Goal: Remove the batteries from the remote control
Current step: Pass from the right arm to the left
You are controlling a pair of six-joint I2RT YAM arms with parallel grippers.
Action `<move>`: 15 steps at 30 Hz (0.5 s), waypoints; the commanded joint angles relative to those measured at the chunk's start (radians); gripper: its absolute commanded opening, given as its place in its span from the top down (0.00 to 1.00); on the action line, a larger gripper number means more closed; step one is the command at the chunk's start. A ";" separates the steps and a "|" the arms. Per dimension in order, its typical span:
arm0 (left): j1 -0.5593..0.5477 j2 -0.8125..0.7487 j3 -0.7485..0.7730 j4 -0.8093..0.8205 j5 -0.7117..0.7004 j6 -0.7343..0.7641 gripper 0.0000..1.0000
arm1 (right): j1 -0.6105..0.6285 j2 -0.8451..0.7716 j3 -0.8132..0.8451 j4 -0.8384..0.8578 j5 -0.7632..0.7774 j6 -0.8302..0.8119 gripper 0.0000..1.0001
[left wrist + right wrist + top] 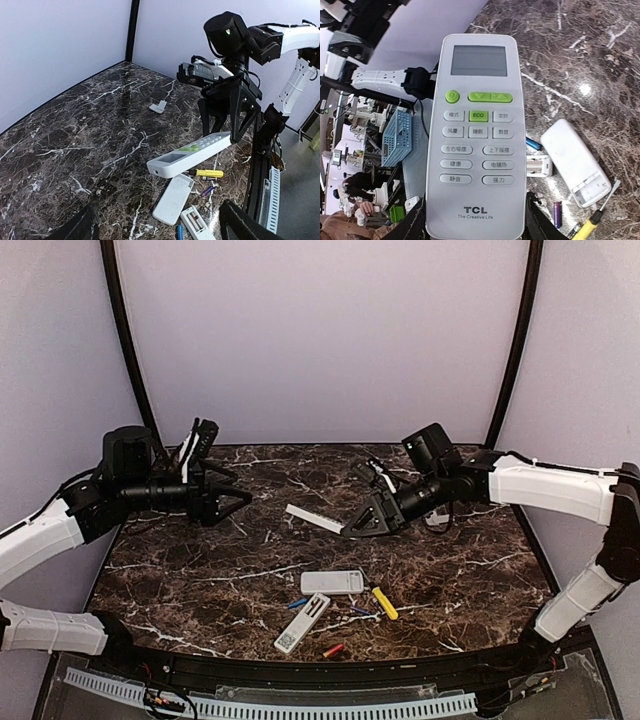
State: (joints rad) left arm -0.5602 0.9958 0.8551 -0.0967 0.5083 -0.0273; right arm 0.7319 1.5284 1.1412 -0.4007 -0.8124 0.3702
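My right gripper is shut on the end of a white TCL remote, held face up above the table's middle; the remote fills the right wrist view, between my fingers. My left gripper is open and empty, held above the table's left side. Two more white remotes lie near the front: one back up, one with an open battery bay. Loose batteries lie around them: a blue one, a red one and a purple-blue one.
A yellow-handled screwdriver lies right of the two remotes on the dark marble table. A small white cover lies farther back. A grey ribbed strip runs along the near edge. Walls enclose the back and sides.
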 commanded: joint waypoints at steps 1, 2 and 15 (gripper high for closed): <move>-0.075 -0.006 -0.041 0.056 0.034 0.094 0.19 | 0.001 -0.057 -0.034 0.061 -0.188 0.024 0.65; -0.101 0.001 -0.043 0.056 0.033 0.102 0.19 | 0.005 -0.064 -0.037 0.066 -0.203 0.027 0.65; -0.284 0.087 -0.036 0.007 -0.048 0.199 0.22 | 0.090 -0.022 0.020 0.023 -0.310 0.007 0.66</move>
State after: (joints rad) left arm -0.8009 1.0702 0.8230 -0.0753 0.4931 0.1211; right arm 0.8001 1.4834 1.1187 -0.3965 -1.0557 0.3851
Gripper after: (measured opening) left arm 0.797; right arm 0.544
